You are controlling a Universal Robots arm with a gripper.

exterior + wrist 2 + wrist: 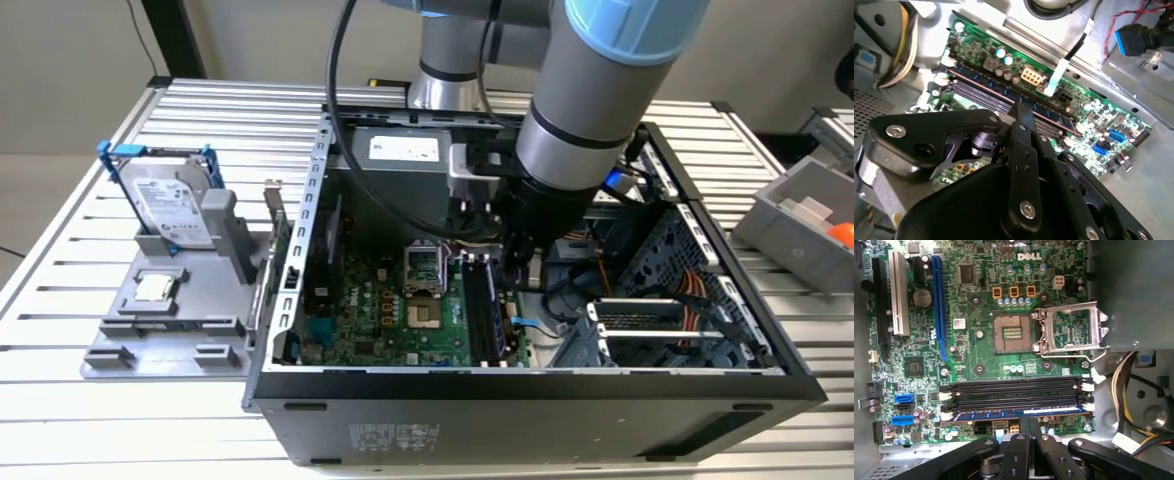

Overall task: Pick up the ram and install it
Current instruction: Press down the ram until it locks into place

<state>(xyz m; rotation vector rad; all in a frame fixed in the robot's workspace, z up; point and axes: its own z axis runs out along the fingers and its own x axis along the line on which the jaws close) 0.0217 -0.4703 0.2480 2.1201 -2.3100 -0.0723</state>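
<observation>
The ram (pixel 1004 415), a long thin stick with a blue strip along it, stands in the motherboard slot nearest the board's edge, beside three empty black slots (pixel 1014 395). In the second wrist view the ram (pixel 1054 112) runs slantwise under the fingertips. My gripper (pixel 1033 424) is shut, and its joined tips sit right at the ram's upper edge about midway along it. In the second wrist view the gripper (pixel 1021 111) shows the same contact. In the exterior view the arm reaches down into the open computer case (pixel 287 300), with the gripper (pixel 518 272) low over the slots.
A silver hard drive in a blue frame (pixel 171 205) and a small square chip (pixel 156 288) sit on a grey fixture at the exterior view's left. The processor socket (pixel 1069 332) stands open. Cable bundles (pixel 1126 390) and the drive cage (pixel 667 330) crowd the case.
</observation>
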